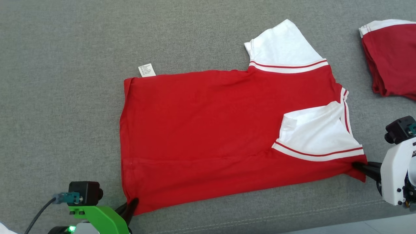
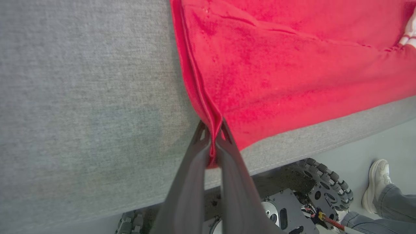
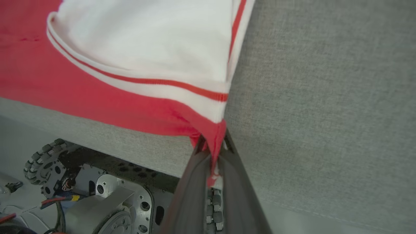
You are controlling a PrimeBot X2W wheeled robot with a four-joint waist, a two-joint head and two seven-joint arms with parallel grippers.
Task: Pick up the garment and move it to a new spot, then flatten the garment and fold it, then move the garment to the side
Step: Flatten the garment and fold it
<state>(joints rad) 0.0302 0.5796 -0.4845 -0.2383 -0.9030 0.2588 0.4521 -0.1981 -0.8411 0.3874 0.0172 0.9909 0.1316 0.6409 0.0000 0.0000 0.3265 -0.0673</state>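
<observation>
At the lower left of the head view, green-mounted left gripper with fingers pressed together on the near hem corner of the red short-sleeved fabric shirt with white sleeves. At the lower right, right gripper pinched tight on the near right corner, just below the folded-in white sleeve. Shirt spread flat in the middle of the frame on the grey woven surface. Further up, small white care label at its top edge. In the upper right corner, well apart, a folded dark red garment with white trim
</observation>
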